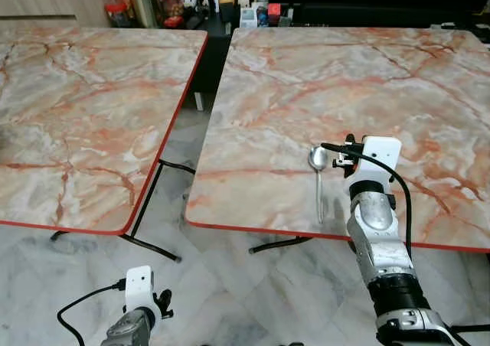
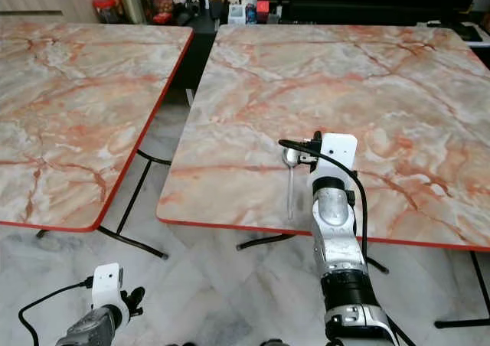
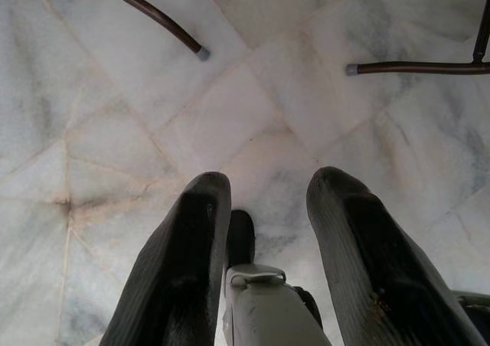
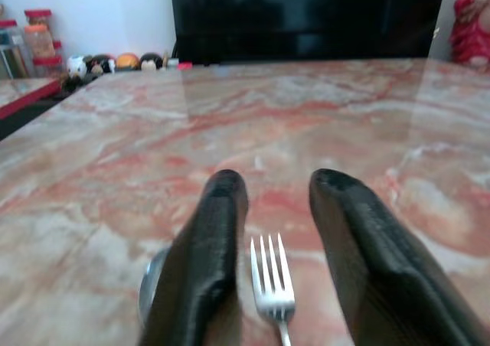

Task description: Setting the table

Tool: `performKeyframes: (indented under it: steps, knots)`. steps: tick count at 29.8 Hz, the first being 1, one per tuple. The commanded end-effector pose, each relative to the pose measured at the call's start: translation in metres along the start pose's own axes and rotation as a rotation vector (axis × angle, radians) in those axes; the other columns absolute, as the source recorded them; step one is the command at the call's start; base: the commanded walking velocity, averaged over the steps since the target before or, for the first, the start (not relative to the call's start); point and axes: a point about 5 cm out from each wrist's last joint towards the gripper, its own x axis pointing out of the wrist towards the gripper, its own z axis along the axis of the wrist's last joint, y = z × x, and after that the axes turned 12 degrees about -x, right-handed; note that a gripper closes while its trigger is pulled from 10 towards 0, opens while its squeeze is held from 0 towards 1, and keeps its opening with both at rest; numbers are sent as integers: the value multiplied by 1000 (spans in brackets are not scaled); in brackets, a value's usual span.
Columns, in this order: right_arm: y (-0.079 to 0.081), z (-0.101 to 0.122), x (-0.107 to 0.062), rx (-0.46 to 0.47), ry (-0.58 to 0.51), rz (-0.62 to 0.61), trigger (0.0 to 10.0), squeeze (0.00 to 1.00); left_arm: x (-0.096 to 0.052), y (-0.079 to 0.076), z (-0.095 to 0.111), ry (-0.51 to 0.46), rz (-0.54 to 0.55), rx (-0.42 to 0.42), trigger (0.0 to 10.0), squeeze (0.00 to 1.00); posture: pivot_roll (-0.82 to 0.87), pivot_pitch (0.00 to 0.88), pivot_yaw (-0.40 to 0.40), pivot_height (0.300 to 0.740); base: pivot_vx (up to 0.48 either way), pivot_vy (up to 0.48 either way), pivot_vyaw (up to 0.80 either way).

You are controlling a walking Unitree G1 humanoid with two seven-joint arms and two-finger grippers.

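Two marble-patterned desks with red edges stand side by side with a gap between them; the right desk [image 1: 329,78] is the one being set, and the left desk [image 1: 76,109] carries nothing in its visible part. Beyond the gap, a cluster of jars and small figurines [image 1: 191,0] sits on a dark low surface, well apart from the work.

The right arm reaches over the near edge of the right desk, so its wrist camera looks low along the marble. The right tool [image 4: 279,246] has its fingers apart, and a fork [image 4: 272,285] lies between them with tines pointing away toward the far side; whether the fingers touch the fork cannot be told. This reads as a place setting: the fork goes down parallel to the spoon [image 1: 318,179], which lies just beside it near the front edge, bowl away and handle toward the robot, where a diner would reach it.

The left arm hangs idle low over the tiled floor [image 3: 115,93], its left tool [image 3: 264,231] with fingers spread and empty, kept clear of the desk legs.
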Motion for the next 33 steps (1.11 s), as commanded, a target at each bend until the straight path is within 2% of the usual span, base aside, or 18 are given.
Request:
performKeyframes:
  steps: [1, 9, 13, 17, 18, 20, 21, 25, 29, 33]
  knots:
    - [3, 3, -2, 1, 8, 10, 10000, 1000, -2, 7, -4, 17, 22, -2, 10000, 0, -69, 156, 30, 740, 0, 0, 0]
    - [17, 12, -11, -1, 41, 73, 10000, 1000, -2, 9, -2, 15, 21, 3, 10000, 0, -73, 162, 37, 740, 0, 0, 0]
    - [29, 12, -14, -15, 65, 131, 10000, 1000, -2, 10, -2, 15, 23, 2, 10000, 0, -71, 153, 39, 740, 0, 0, 0]
    - [29, 11, -15, -19, 92, 121, 10000, 1000, -2, 10, -1, 14, 23, 1, 10000, 0, -71, 153, 39, 740, 0, 0, 0]
    - [31, 11, -16, -27, 102, 139, 10000, 467, -2, 10, -2, 16, 22, 3, 10000, 0, -66, 143, 38, 740, 0, 0, 0]
    - [32, 10, -16, -32, 109, 153, 10000, 467, -2, 10, -2, 18, 21, 4, 10000, 0, -66, 143, 38, 740, 0, 0, 0]
    - [34, 7, -17, -41, 128, 162, 10000, 0, -2, 11, -2, 19, 20, 5, 10000, 0, -66, 140, 38, 740, 0, 0, 0]
    - [33, -2, -16, -39, 189, 149, 10000, 0, -2, 11, -1, 18, 19, 6, 10000, 0, -63, 142, 39, 740, 0, 0, 0]
    - [34, -15, -17, 3, 277, 144, 10000, 0, -2, 11, 0, 18, 17, 3, 10000, 0, -60, 150, 38, 740, 0, 0, 0]
    - [31, -20, -17, -5, 302, 138, 10000, 0, -2, 10, -2, 21, 15, 2, 10000, 0, -60, 150, 38, 740, 0, 0, 0]
